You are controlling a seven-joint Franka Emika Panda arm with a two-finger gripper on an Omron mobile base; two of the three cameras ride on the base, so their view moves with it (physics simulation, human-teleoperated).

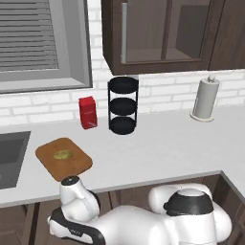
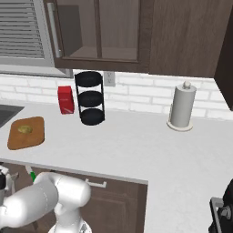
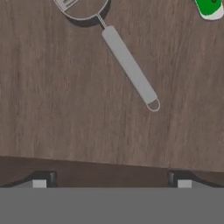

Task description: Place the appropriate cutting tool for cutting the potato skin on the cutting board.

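Note:
The grey metal peeler (image 3: 129, 65) lies flat on a dark wooden surface, its slim handle running diagonally and its looped head (image 3: 83, 9) cut off by the top edge of the hand view. My gripper (image 3: 111, 182) hangs open above it, fingertips (image 3: 39, 183) wide apart with nothing between them, the handle's end ring a little ahead. The knife's green handle (image 3: 209, 8) pokes in at the upper right corner. Up on the counter, the brown cutting board (image 1: 74, 165) (image 2: 34, 136) carries the small yellow-brown potato (image 1: 62, 154) (image 2: 24, 129). My arm reaches down below the counter's front edge.
A red box (image 1: 87, 112) and a black three-tier rack (image 1: 123, 105) stand at the back wall, a paper towel roll (image 1: 206, 99) further right. The sink (image 1: 12, 155) lies left of the board. Dark wall cabinets (image 1: 162, 33) hang overhead.

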